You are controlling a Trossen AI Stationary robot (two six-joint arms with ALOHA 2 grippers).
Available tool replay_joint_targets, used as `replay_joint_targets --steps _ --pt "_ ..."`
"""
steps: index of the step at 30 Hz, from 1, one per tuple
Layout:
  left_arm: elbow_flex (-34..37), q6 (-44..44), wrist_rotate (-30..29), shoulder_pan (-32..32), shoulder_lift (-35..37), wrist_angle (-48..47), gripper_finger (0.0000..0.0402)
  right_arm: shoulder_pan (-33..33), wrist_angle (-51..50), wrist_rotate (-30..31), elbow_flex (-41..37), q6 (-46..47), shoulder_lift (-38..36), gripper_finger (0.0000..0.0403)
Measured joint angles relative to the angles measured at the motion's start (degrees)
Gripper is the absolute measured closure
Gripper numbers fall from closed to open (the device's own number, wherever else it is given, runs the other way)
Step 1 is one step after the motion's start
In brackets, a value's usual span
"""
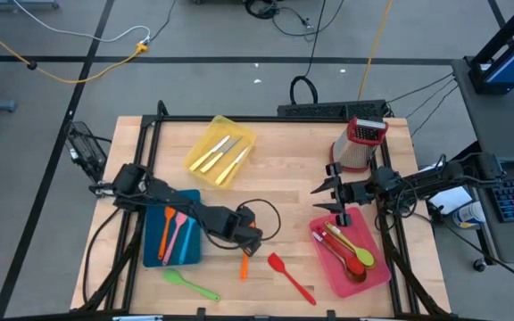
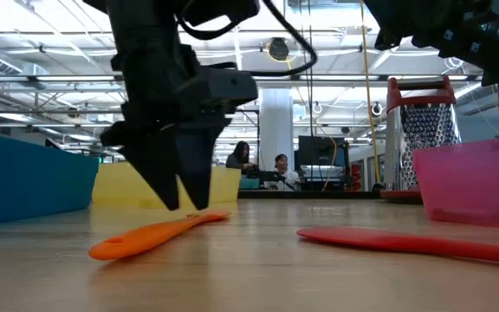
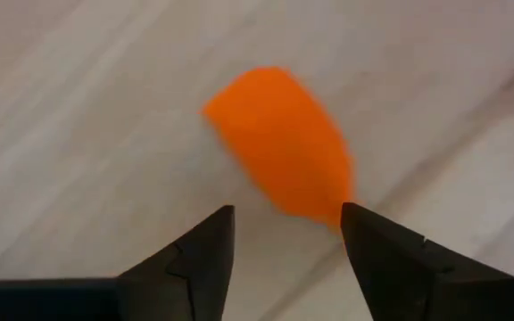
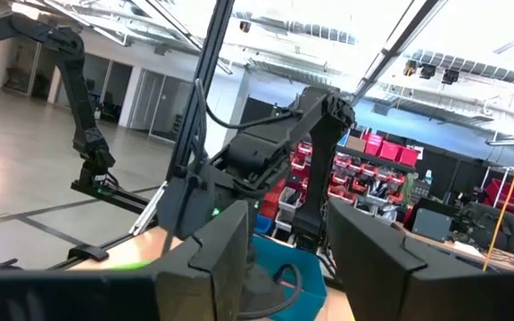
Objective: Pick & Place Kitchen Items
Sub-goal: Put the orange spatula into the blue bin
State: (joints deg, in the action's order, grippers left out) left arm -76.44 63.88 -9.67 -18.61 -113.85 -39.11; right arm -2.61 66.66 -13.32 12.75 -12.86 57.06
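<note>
Orange spatula lying flat on wooden table, sitting just below parted fingertips of left gripper, not yet grasped; right gripper hovering parted above pink tray.

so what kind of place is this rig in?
Looks like an open-plan robotics lab or workshop: people at monitors behind the table, shelves of red parts bins, exposed ceiling ducts, cables on a grey floor.

A wooden table carries a yellow tray near its far edge, a blue tray at its left edge, a pink tray and a red-topped metal grater toward its right edge.
</note>
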Motion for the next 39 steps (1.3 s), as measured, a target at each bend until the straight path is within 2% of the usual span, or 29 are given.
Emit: replay_joint_targets --steps 4,13,21,28,31,35,39 --pt "0.0 2.4 -2.1 0.0 0.0 -1.8 0.0186 0.0 -0.1 0.0 0.0 0.0 0.0 0.0257" --pt "0.0 -2.1 -6.3 1.0 -0.4 7.3 0.0206 0.0 -0.1 0.0 0.0 0.0 0.0 0.0259" --pt "0.0 3.2 -5.9 1.7 -0.4 -0.3 0.0219 0.0 -0.1 0.0 0.0 0.0 0.0 0.0258" --pt "0.3 -0.7 -4.6 2.0 -0.4 6.4 0.0189 0.0 -0.1 0.0 0.0 0.0 0.0 0.0259" --pt "0.3 -0.2 -2.3 2.4 -0.4 5.4 0.0167 0.0 -0.1 0.0 0.0 0.0 0.0 0.0260" --pt "0.3 -0.3 -3.6 2.6 -0.7 2.5 0.0141 0.0 -0.1 0.0 0.0 0.0 0.0 0.0259" --pt "0.1 0.4 -3.2 2.5 -3.7 4.4 0.0131 0.0 -0.1 -0.1 0.0 0.0 0.0 0.0260"
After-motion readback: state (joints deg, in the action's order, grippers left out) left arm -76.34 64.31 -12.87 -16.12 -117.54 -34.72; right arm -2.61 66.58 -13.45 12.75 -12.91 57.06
